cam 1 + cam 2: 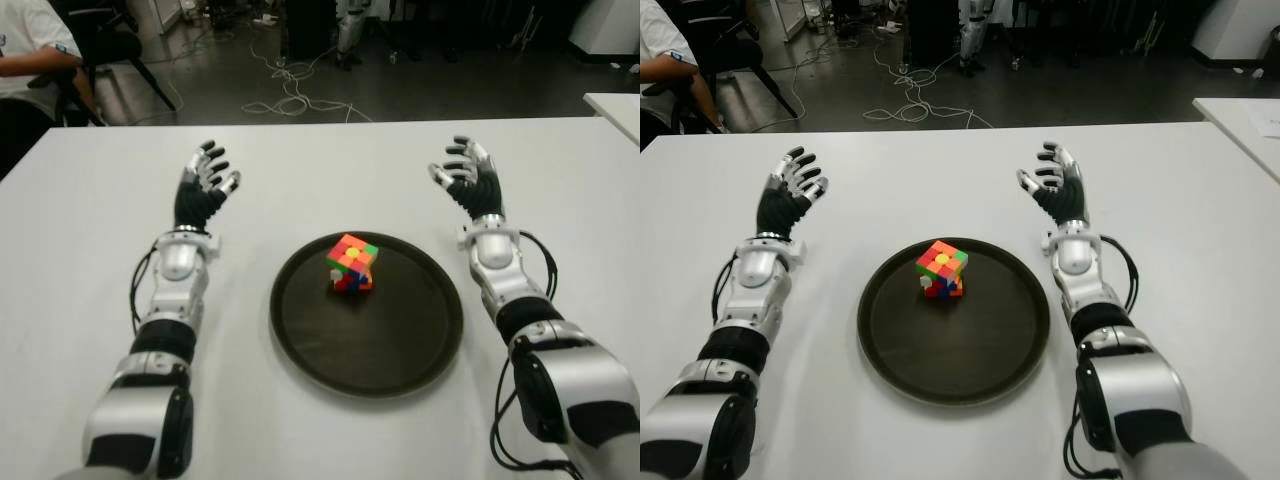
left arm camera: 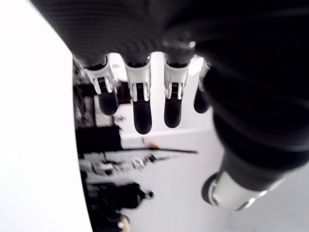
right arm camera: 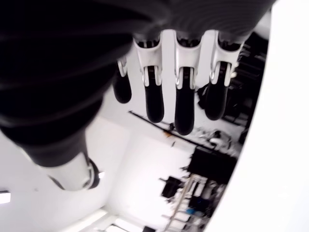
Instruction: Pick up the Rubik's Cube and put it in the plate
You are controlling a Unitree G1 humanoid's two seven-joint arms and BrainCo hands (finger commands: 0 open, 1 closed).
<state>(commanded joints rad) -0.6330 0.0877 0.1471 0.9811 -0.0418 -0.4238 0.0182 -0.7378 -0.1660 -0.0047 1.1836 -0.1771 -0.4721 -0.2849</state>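
The Rubik's Cube [image 1: 351, 263], with orange, red and green faces showing, sits flat with its upper layer twisted inside the round dark plate [image 1: 400, 350], toward its far side. My left hand [image 1: 205, 180] is over the white table to the left of the plate, fingers relaxed and holding nothing. To the right of the plate, my right hand [image 1: 465, 175] is likewise open and empty. Both wrist views show only loosely extended fingers [image 2: 141, 104] [image 3: 185, 106] with nothing between them.
The white table [image 1: 320, 170] stretches around the plate. A person [image 1: 30, 45] sits on a chair at the far left beyond the table. Cables lie on the dark floor behind. Another white table's corner [image 1: 615, 105] shows at the far right.
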